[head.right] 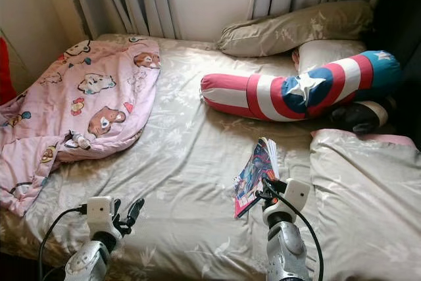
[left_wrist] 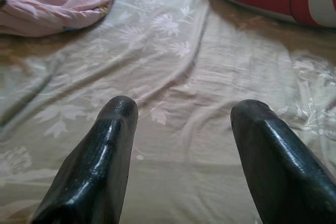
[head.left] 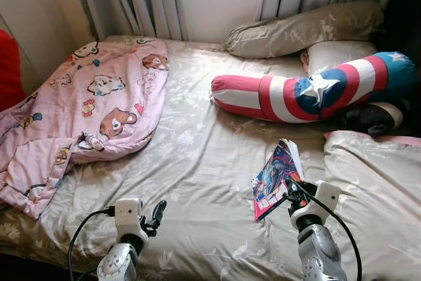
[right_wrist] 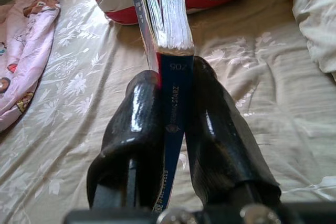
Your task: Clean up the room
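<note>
Now | right claw point(right_wrist: 176, 85) clamps comic book point(head.left: 275, 177) above bed point(head.left: 197, 162) | left claw point(left_wrist: 184, 124) spread, holding nothing

Bed point(head.left: 197, 162): lying under a beige floral sheet.
Left side: a pink bear-print blanket point(head.left: 85, 110) is lying crumpled.
Head end: two beige pillows point(head.left: 302, 31) are resting.
Middle right: a star-and-stripe bolster point(head.left: 316, 90) is lying across.
Right: a beige duvet point(head.left: 375, 189) is spreading.
</note>
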{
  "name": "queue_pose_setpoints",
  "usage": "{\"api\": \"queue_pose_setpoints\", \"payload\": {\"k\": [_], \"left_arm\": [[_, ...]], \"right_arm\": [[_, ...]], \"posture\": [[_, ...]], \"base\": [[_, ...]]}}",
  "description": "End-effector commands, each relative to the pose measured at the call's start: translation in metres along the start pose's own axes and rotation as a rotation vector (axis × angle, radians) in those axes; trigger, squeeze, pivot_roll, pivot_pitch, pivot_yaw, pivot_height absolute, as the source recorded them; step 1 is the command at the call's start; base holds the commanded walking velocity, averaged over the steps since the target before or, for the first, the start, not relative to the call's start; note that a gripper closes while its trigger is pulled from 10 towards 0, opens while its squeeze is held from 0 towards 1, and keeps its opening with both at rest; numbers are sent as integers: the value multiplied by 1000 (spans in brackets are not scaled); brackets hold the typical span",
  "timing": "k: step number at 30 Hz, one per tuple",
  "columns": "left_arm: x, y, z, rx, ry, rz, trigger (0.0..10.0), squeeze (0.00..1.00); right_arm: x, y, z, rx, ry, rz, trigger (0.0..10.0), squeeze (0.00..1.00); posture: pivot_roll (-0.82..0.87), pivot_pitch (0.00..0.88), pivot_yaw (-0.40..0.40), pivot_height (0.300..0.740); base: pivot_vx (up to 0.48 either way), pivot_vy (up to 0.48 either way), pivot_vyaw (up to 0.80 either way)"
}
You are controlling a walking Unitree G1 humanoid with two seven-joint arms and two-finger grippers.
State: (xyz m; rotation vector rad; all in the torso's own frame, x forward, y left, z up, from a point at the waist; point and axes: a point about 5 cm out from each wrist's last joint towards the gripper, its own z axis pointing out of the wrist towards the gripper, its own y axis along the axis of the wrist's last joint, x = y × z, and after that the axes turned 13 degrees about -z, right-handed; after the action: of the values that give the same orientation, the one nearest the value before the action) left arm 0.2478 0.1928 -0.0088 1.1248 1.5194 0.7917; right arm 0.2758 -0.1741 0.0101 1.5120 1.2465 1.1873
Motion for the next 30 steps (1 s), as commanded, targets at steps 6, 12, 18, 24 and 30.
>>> {"api": "queue_pose_setpoints", "payload": {"k": [6, 12, 18, 24, 30], "left_arm": [[-2, 3, -1, -20, -12, 0, 10000, 0], [-2, 1, -3, -10, -15, 2, 10000, 0], [-2, 0, -5, -5, -13, 4, 10000, 0], [-2, 0, -6, -6, -15, 4, 10000, 0], [-3, 5, -4, -20, -16, 4, 10000, 0]], "right_arm": [[-1, 10, 3, -66, 5, 13, 10000, 0], [-1, 11, 3, -72, -2, 35, 10000, 0], [-1, 8, 4, -42, -4, 6, 10000, 0], [2, 10, 3, -76, 10, 41, 10000, 0], [5, 10, 4, -77, 22, 50, 10000, 0]], "posture": [[63, 7, 0, 671], [59, 0, 3, 671], [65, 0, 4, 666], [65, 0, 6, 637], [66, 1, 5, 637]], "base": [[0, 0, 0], [0, 0, 0], [0, 0, 0], [0, 0, 0], [0, 0, 0]]}}
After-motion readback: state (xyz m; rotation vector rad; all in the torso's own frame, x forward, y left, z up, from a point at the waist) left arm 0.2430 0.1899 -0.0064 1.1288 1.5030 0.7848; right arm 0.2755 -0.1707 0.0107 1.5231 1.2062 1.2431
